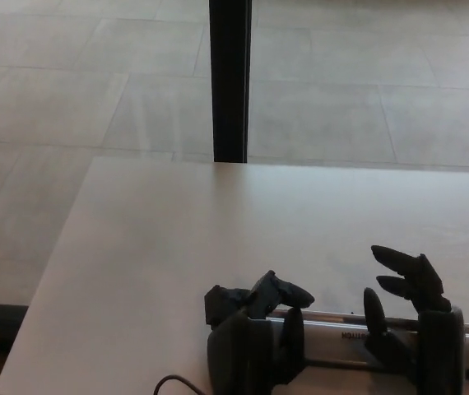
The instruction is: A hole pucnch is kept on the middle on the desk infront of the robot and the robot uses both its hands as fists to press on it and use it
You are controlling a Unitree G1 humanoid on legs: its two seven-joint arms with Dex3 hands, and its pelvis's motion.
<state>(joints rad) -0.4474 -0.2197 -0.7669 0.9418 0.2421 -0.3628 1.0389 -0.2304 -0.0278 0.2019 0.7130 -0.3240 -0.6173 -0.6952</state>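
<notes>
A silver hole punch (343,336) with a black base lies crosswise at the near edge of the pale desk (218,222), its long handle bar facing up. My left hand (255,329) rests on the bar's left end, two fingers bent forward over it and the thumb pointing up in front, its tip meeting a fingertip. My right hand (415,325) is at the bar's right end, its fingers (399,259) raised and spread above the bar and its thumb pointing up. Neither hand holds anything. The punch's near side is partly hidden by the hands.
A black pillar (230,82) stands just behind the desk's far edge, with tiled floor (366,90) around it. The desk's left edge runs diagonally at the left. A thin black cable (173,383) curls at the bottom beside my left wrist.
</notes>
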